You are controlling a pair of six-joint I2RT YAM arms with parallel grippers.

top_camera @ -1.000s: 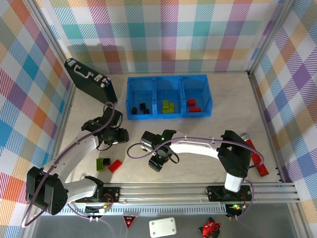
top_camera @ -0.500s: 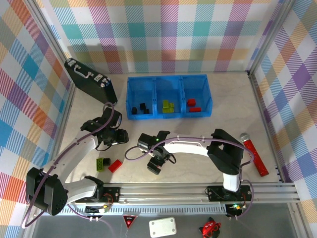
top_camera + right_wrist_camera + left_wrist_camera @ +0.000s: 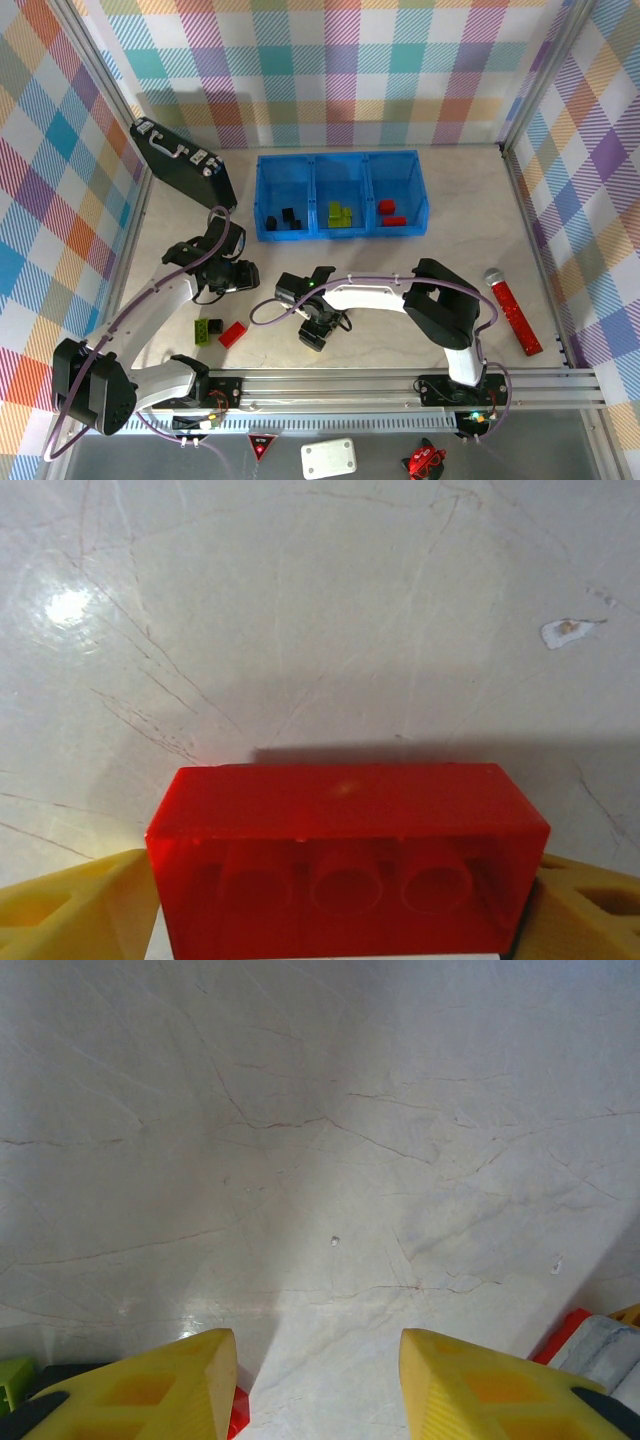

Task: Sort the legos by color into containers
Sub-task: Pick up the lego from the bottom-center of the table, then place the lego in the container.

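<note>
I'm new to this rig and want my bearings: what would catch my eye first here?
A red brick between the right gripper's yellow fingers, on the pale table. Farther back, a bright blue tray holds sorted bricks: black left, green middle, red right.

One long blue tray has three compartments. There are four red bricks: two red bricks in the tray's right compartment, one loose red brick on the surface well in front of the tray's left end, and one red brick between the right fingers. Black bricks in the left compartment number two or three. Lime bricks in the middle compartment are too clustered to count. One lime-and-black pair also lies in front of the tray's left end. One black case sits left of the tray and one red glittery stick lies off its right end.
</note>
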